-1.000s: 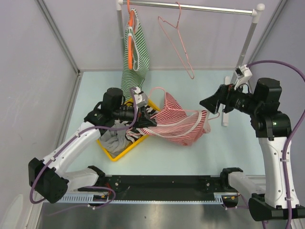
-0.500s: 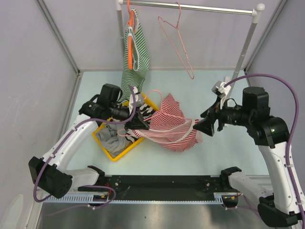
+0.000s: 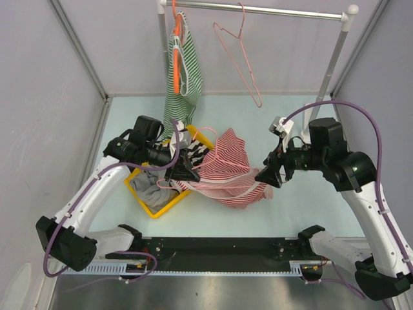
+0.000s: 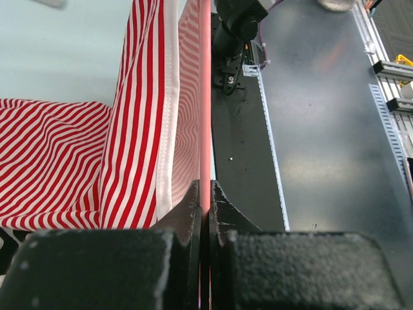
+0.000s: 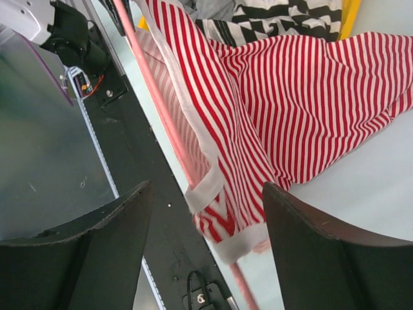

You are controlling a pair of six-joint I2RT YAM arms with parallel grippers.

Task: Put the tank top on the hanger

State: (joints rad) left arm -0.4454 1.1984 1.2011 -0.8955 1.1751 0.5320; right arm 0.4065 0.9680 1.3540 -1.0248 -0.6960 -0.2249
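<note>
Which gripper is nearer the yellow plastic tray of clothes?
Left. The left gripper is at the yellow plastic tray's right edge, shut on a thin pink wire hanger. The right gripper hangs open around the right end of the red-and-white striped tank top.

Red-and-white striped tank top (image 3: 229, 161) is all bunched up and sagging, partly draped over the thin pink wire hanger (image 4: 204, 97), whose straight bar runs right alongside the pale trim.
</note>
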